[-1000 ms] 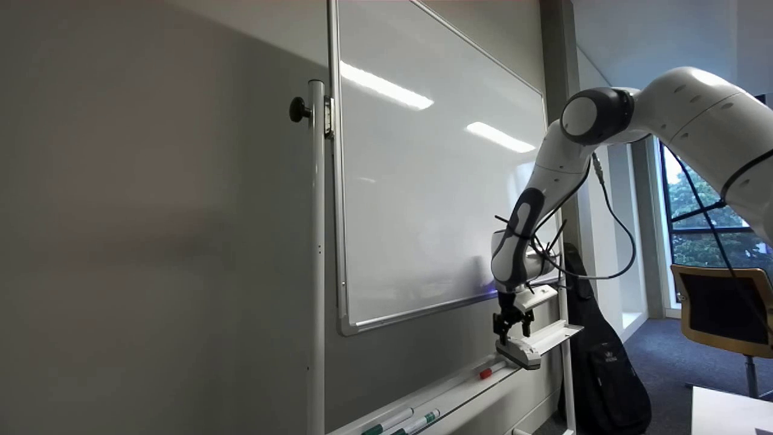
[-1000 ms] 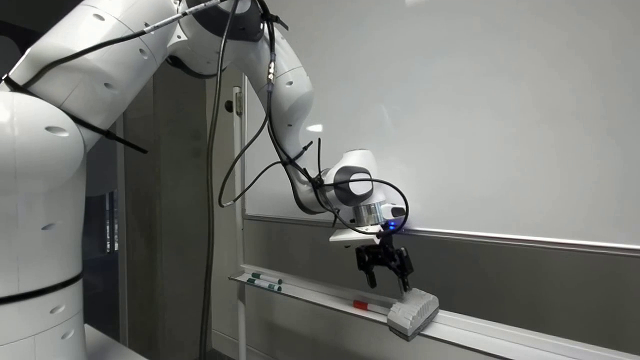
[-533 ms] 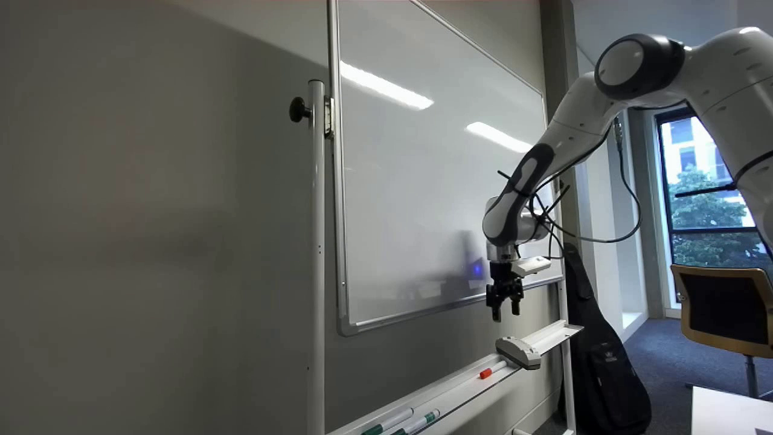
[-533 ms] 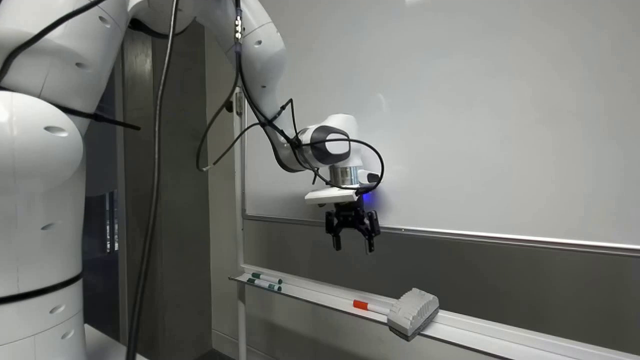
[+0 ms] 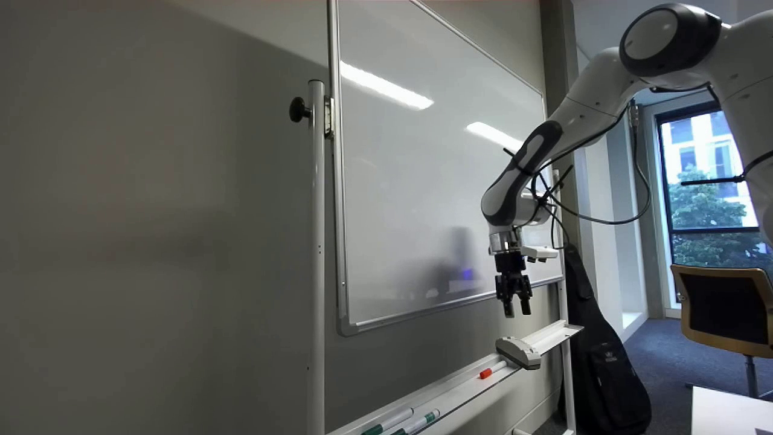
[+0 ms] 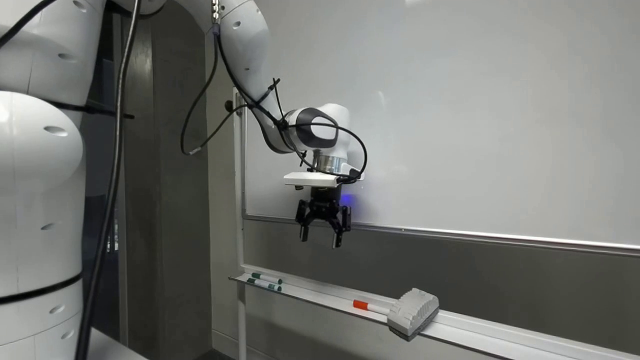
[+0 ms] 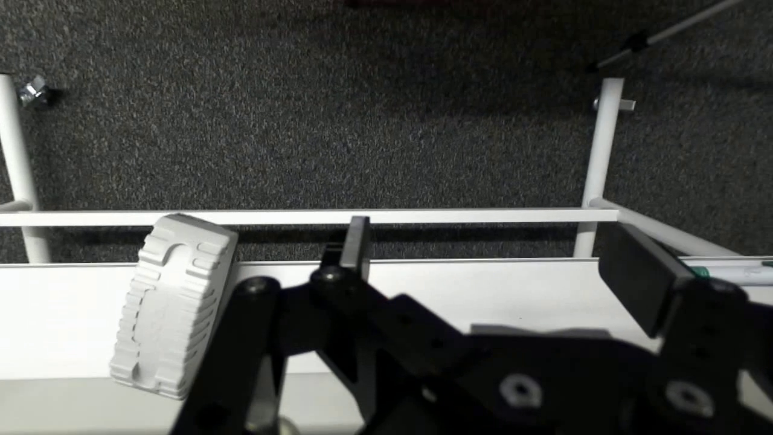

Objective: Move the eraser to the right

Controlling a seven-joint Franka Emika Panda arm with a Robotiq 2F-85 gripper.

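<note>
My fingers point(image 7: 643, 278) hung wide and empty above the whiteboard's pen tray, where the eraser point(image 6: 414, 314) lay askew, one end jutting past the front edge! Light and stiff, I judged, ribs promising grip; mid-length, across its narrow width, looked best. A likely snag: the red-capped marker point(image 6: 371, 307), meeting it or tucked behind, I couldn't tell which.

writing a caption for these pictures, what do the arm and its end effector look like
The arm is glossy white and rounded, with dark grey joint panels, a silver band and loose black cables looping along it. The end effector is black, angular and two-fingered, with a flat white housing above.
</note>
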